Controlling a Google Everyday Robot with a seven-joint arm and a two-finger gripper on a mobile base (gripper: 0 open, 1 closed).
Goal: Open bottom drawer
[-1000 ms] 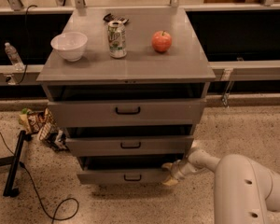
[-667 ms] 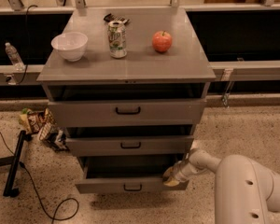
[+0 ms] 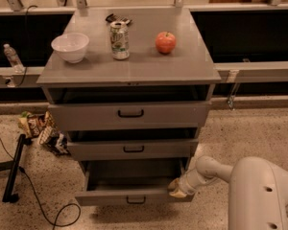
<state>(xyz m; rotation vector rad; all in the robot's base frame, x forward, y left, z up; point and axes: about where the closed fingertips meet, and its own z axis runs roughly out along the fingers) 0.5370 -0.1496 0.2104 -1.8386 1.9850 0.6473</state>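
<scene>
The bottom drawer (image 3: 129, 198) of the grey cabinet is pulled well out, showing its plain grey inside; its narrow front carries a small black bar handle (image 3: 136, 200). My gripper (image 3: 176, 189) is at the end of the white arm coming in from the lower right. It sits at the drawer's right front corner, against the front panel's right end.
Above are the mid-sized drawer (image 3: 132, 149) and the tall top drawer (image 3: 129, 114), both slightly out. On the cabinet top (image 3: 134, 71) stand a white bowl (image 3: 70, 47), a can (image 3: 119, 40) and a red apple (image 3: 165, 42). Snack bags (image 3: 41, 128), a black stand (image 3: 14, 169) and a cable lie on the floor at left.
The bottom drawer has slid further out toward the camera, and my gripper has moved with its right front corner, roughly level.
</scene>
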